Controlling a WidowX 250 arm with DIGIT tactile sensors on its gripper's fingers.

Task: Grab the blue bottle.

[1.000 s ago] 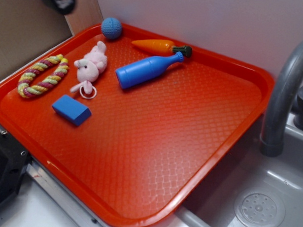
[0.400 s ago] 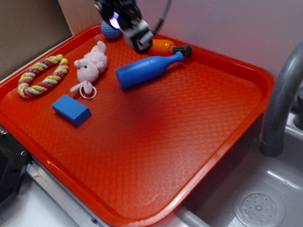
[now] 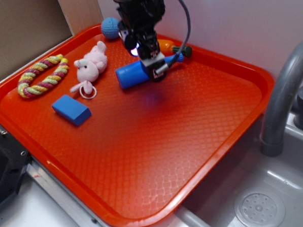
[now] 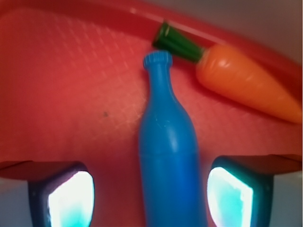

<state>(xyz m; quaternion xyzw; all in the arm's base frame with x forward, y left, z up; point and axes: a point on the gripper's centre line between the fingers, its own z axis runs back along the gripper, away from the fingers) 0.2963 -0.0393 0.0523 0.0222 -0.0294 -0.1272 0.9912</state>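
The blue bottle [image 3: 135,72] lies on its side in the far part of the red tray [image 3: 206,142], its thick base pointing near-left and its small cap [image 4: 157,59] pointing far-right, where it sits just beside, perhaps touching, the green top of the toy carrot [image 4: 236,80]. The pincer [image 4: 151,194] hangs directly over the bottle with its jaws spread apart, one pad [image 4: 71,198] on each side of the thick body and neither touching it; it grips nothing.

The bottle looks like smooth, hard plastic, so it is probably light and stiff, and not likely to give under the pads. The glossy round surface may be slippery, and a round body can roll or squirt out if pinched off-centre. The wide cylindrical part, below where the neck starts to taper, seems the best place to take hold: the walls there are parallel and the pads already straddle it. The neck is narrower and lies close to the carrot, so a grip there risks nudging that toy.

The pink plush animal [image 3: 91,64] lies to the left, apart from the bottle.
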